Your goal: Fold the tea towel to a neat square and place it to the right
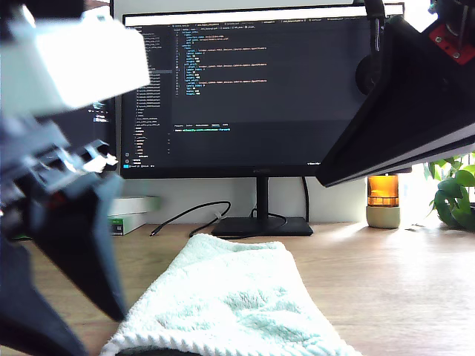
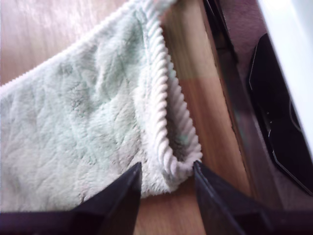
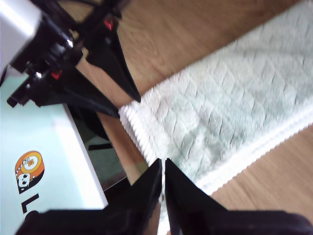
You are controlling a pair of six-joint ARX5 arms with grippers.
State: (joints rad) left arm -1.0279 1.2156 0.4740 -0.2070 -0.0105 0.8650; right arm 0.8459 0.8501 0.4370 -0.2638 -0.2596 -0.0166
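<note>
The tea towel (image 1: 230, 297) is a pale mint plush cloth lying on the wooden desk in front of the monitor, folded into a long strip. Its ribbed whitish hem (image 2: 164, 112) runs down to a corner. My first gripper (image 2: 166, 169) is open, with a finger on each side of that corner; it is low at the exterior view's left (image 1: 96, 330) and also shows in the second wrist view (image 3: 128, 107). My second gripper (image 3: 161, 196) is shut and empty, held high above the tea towel (image 3: 234, 98) at the exterior view's upper right (image 1: 326, 176).
A monitor (image 1: 252, 81) on a black stand (image 1: 260, 225) sits behind the towel, with a black cable (image 1: 189, 215) and a green-white box (image 1: 130, 213) beside it. An amber lamp (image 1: 383, 200) and a plant (image 1: 454, 193) stand at the exterior view's right. The desk edge (image 2: 230, 98) runs close to the towel's corner.
</note>
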